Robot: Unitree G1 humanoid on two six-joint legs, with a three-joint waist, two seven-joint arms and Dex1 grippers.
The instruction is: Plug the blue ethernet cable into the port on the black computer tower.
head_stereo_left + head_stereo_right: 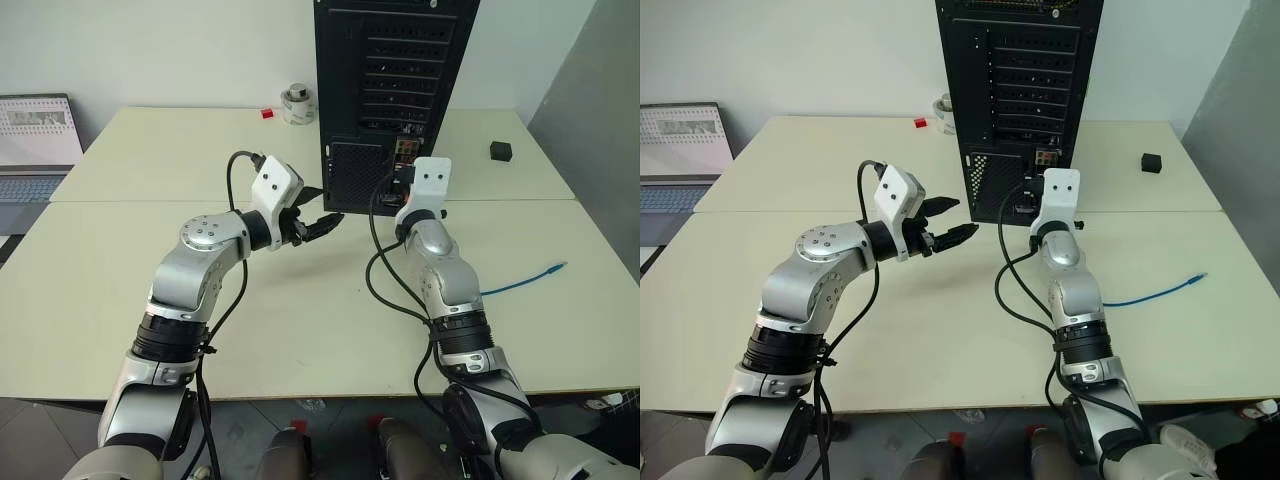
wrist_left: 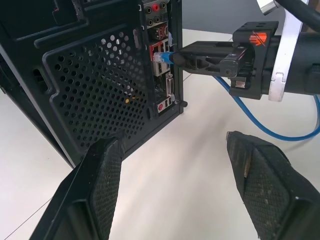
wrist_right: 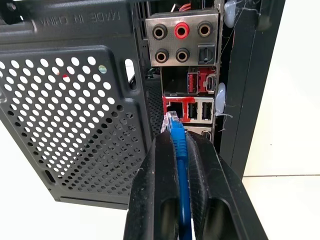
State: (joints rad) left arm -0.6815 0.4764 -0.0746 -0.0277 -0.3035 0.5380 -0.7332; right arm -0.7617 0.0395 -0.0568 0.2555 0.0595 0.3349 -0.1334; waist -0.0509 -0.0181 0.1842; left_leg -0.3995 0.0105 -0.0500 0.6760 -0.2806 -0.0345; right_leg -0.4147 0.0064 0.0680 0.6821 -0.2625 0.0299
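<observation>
A: What does the right gripper (image 3: pixel 179 150) hold?
B: It pinches the blue cable (image 3: pixel 181 170), plug just before the port on the black tower (image 1: pixel 395 90).
A: The left gripper (image 1: pixel 948 220)?
B: Spread, empty, beside the mesh grille (image 2: pixel 95 90).

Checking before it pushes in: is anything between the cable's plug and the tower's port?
Nothing visible. The right gripper holds the blue cable, its plug just short of the port on the tower. The left gripper stands open, aside.
</observation>
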